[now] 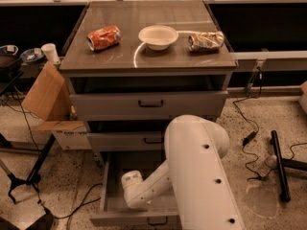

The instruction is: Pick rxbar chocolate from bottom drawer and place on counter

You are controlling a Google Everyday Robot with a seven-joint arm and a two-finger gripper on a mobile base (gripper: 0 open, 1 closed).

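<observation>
The bottom drawer [104,190] is pulled open at the foot of the grey cabinet, with its dark handle [156,221] on the front. My white arm [201,176] reaches down into it. My gripper is inside the drawer at the end of the white wrist [132,182], low over the grey floor and mostly hidden by the arm. The rxbar chocolate is hidden from view. The counter [144,61] is the glossy top of the cabinet.
On the counter lie an orange soda can [103,37] on its side, a white bowl [158,36] and a crushed gold can [206,40]. The two upper drawers [148,103] are slightly ajar. A cardboard box [45,97] stands left; cables and a black stand [280,166] lie right.
</observation>
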